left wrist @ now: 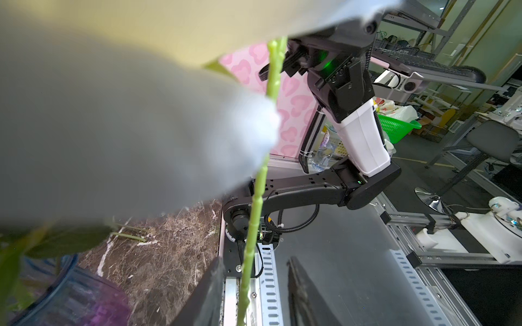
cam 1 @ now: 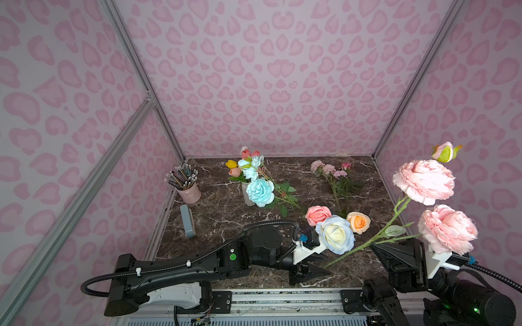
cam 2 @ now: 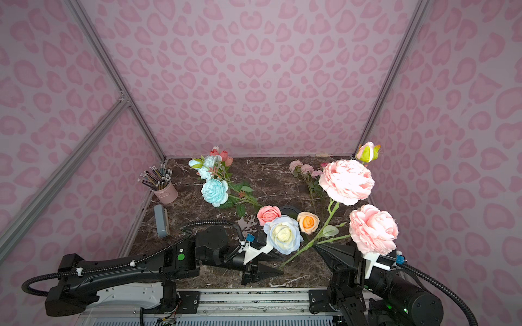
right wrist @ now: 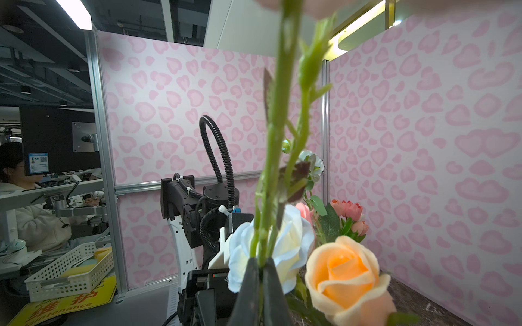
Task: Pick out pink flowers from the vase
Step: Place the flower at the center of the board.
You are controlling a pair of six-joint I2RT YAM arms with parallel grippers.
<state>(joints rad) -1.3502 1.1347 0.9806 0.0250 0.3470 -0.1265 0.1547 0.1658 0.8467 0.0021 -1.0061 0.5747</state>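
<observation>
The right claw (right wrist: 261, 259) is clamped tight on the pink peony spray (cam 1: 423, 182), lifting it above the desk (cam 1: 226, 220) at its front right corner. The left claw (left wrist: 254, 259) stands part-open around the stem (left wrist: 255, 203), likely for a handover.

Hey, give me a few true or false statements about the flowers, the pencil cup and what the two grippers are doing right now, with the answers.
1. The right gripper is shut on the stem of the pink peony spray. True.
2. The left gripper is clamped tight on that stem. False: its jaws stand apart, with the stem's lower end between them.
3. The pencil cup lies tipped over. False: it stands upright at the left of the table.
4. A bunch of small pink flowers lies on the table, out of any vase. True.
5. The pink rose stands beside the white rose and the peach-orange rose. True.
</observation>
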